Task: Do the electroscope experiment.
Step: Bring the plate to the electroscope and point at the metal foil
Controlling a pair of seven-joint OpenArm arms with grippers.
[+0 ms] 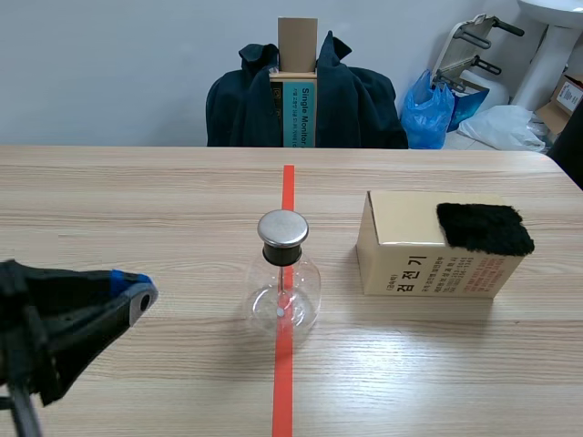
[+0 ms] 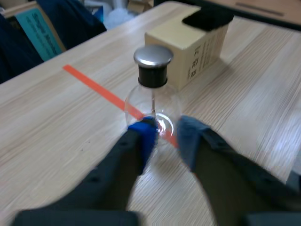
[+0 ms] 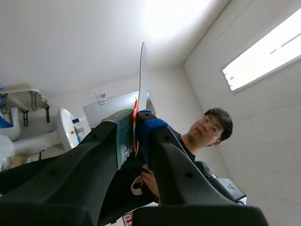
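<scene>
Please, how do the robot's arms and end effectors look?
Both are black, with two thick fingers. The left end effector has one blue pad and one grey pad at its tips. The right end effector has one grey-green pad and one blue pad.

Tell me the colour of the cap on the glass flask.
Silver, above a black collar; the cap shows best in the scene view.

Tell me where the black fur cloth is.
In the scene view, the black fur cloth lies on the right end of the cardboard box, right of the glass flask on the tape line.
</scene>
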